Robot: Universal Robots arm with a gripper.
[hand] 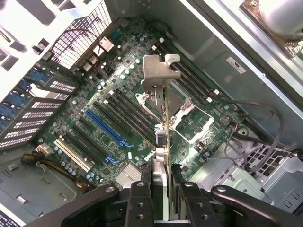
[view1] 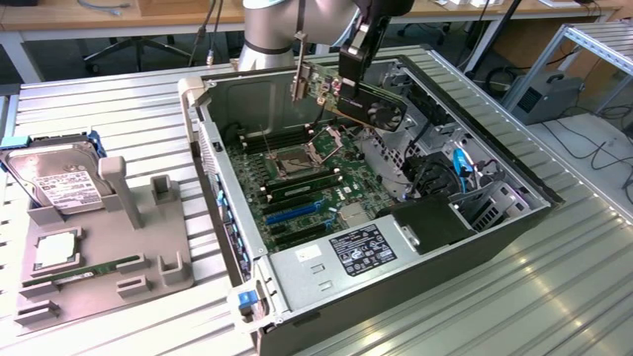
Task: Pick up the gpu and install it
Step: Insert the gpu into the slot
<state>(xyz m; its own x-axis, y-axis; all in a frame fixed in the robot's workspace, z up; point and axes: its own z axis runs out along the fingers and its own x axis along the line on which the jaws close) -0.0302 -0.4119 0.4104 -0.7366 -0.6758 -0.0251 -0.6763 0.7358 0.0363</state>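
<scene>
The gpu (view1: 368, 100) hangs in the air over the open computer case (view1: 237, 245), above the motherboard (view1: 307, 185). It is a dark card with a black cooler and a pale metal bracket (view1: 296, 83) at one end. My gripper (view1: 358, 55) is shut on the card's upper edge. In the wrist view the gpu (hand: 163, 137) appears edge-on between my black fingers (hand: 140, 201), its bracket (hand: 158, 72) pointing away from me. Beneath it on the board lie the blue slot (hand: 106, 128) and the CPU socket (hand: 187, 120). The card touches nothing on the board.
A grey fixture (view1: 109, 222) at the exterior view's left holds a hard drive (view1: 59, 182), a CPU (view1: 55, 248) and a green memory stick (view1: 84, 268). Inside the case are a silver-grey power supply (view1: 435, 222), drive cages and cables (view1: 460, 167).
</scene>
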